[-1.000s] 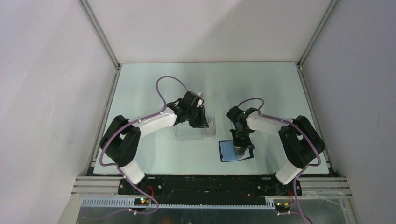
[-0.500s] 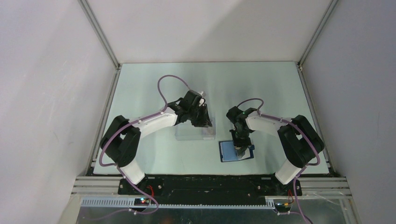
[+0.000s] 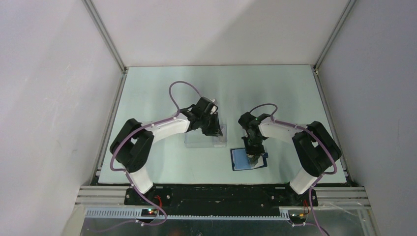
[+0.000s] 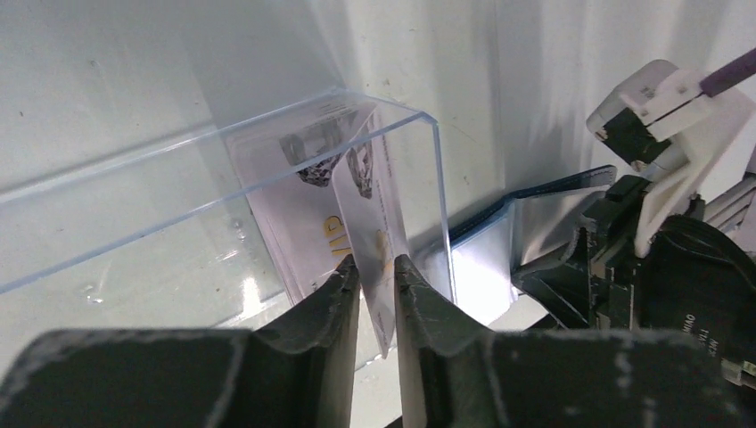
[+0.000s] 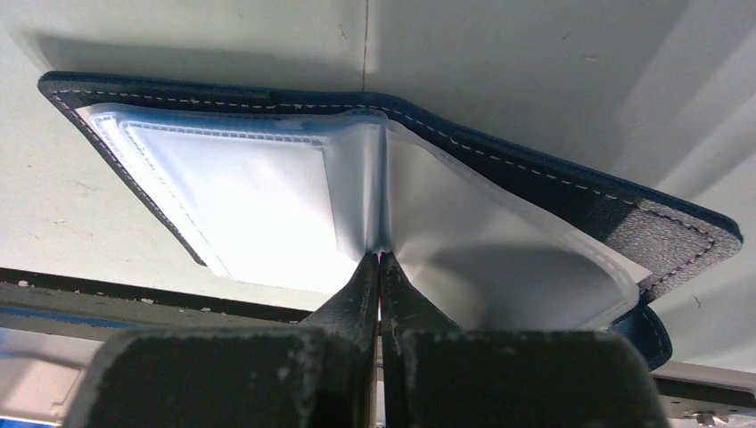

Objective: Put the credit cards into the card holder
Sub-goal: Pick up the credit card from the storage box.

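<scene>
A clear card (image 4: 370, 223) stands tilted on edge in a see-through tray (image 4: 178, 214), with my left gripper (image 4: 377, 263) closing on its lower part. Another of the credit cards (image 4: 290, 209) lies flat on the tray floor behind it. From above, the left gripper (image 3: 215, 131) hangs over the tray's right end (image 3: 196, 141). The navy card holder (image 5: 571, 192) lies open on the table, pale inner pockets facing up. My right gripper (image 5: 381, 259) is shut on its middle fold at the near edge; the right half is lifted. In the top view the card holder (image 3: 239, 160) sits right of the tray, under the right gripper (image 3: 254, 156).
The right arm's wrist (image 4: 664, 259) is close to the right of the tray. Grey walls and metal frame posts (image 3: 105, 37) enclose the pale green table (image 3: 275, 88). A black rail (image 3: 221, 194) runs along the near edge.
The left arm has shifted slightly to the right and its gripper has moved a little over the tray's right end. The right arm and card holder have stayed put.
</scene>
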Action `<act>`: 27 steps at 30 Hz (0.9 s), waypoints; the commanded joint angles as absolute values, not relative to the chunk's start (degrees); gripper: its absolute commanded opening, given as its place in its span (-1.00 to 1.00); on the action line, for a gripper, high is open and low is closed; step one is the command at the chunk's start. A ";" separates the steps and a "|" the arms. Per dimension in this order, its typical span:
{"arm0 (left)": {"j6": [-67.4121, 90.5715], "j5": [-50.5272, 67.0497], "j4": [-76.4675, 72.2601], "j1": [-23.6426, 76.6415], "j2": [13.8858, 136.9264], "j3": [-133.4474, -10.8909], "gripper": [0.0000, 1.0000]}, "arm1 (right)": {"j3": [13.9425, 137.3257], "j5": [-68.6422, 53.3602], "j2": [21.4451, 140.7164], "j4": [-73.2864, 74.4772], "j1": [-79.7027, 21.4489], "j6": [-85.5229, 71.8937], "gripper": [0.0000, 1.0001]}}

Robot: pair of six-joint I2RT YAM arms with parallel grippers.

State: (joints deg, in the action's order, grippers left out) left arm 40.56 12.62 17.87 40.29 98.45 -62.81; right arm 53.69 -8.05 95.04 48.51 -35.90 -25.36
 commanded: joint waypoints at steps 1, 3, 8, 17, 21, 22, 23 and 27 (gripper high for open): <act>41.29 11.49 16.57 41.03 98.72 -64.75 -0.58 | 53.52 -8.00 95.54 47.94 -36.34 -24.87 -1.00; 41.24 11.43 16.61 40.99 98.66 -64.84 -0.71 | 53.48 -7.93 95.42 47.91 -36.37 -24.87 -1.00; 41.30 9.97 16.59 40.99 97.63 -64.41 -1.00 | 53.52 -7.88 94.20 47.59 -36.27 -24.62 -1.00; 40.54 5.09 17.34 40.99 86.18 -61.35 -1.00 | 53.50 -9.75 87.42 46.38 -33.89 -24.34 -0.66; 40.56 4.80 17.58 41.04 80.21 -59.25 -1.00 | 52.88 -12.19 85.57 45.41 -31.97 -24.60 -0.50; 40.76 5.24 17.54 41.04 78.56 -58.81 -1.00 | 52.07 -13.04 85.19 44.33 -31.50 -24.74 -0.44; 41.50 5.65 17.52 41.00 77.87 -58.05 -1.00 | 51.52 -15.13 84.45 43.66 -30.46 -24.99 -0.41; 43.65 8.35 17.00 41.78 75.81 -56.52 -1.00 | 48.09 -21.34 82.28 40.24 -27.14 -25.75 -0.21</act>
